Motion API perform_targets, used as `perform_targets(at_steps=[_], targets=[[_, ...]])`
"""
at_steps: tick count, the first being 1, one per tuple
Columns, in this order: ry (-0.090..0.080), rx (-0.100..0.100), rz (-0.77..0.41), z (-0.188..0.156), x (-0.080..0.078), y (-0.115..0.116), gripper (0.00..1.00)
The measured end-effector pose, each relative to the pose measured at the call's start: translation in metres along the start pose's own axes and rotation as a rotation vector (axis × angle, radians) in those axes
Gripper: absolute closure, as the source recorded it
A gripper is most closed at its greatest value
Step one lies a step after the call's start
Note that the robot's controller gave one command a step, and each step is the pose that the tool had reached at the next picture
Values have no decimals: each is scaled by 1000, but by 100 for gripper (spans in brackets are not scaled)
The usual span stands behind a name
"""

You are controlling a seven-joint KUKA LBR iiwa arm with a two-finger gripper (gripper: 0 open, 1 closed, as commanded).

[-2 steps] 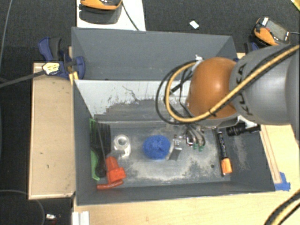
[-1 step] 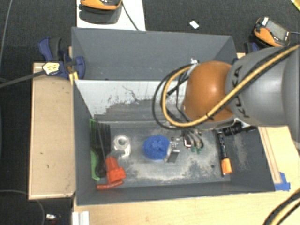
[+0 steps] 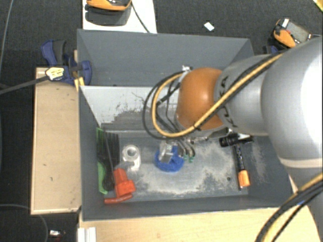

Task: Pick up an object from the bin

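Note:
My gripper (image 3: 171, 153) reaches down in the middle of the bin, its metal fingers right at a blue round plastic thing (image 3: 169, 163) on the floor. The fingers touch or stand round its top, and part of it is hidden by them. A small green piece (image 3: 191, 159) shows just to the right of the fingers. To the left stands a white plastic pipe-like thing (image 3: 130, 156).
A black and green brush (image 3: 107, 158) lies along the left wall, with an orange-red tool (image 3: 121, 185) at its near end. A black marker with an orange cap (image 3: 240, 166) lies at the right. The arm with its orange cover hangs over the back right of the bin.

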State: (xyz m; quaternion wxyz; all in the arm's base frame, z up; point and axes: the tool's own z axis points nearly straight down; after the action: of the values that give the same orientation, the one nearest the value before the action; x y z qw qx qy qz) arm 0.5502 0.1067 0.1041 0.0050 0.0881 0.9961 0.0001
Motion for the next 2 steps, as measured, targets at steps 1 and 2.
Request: perform_targets(at_steps=[1, 2], targets=[[0, 0, -2, 0, 0, 0, 100], [0, 0, -3, 0, 0, 0, 100]])
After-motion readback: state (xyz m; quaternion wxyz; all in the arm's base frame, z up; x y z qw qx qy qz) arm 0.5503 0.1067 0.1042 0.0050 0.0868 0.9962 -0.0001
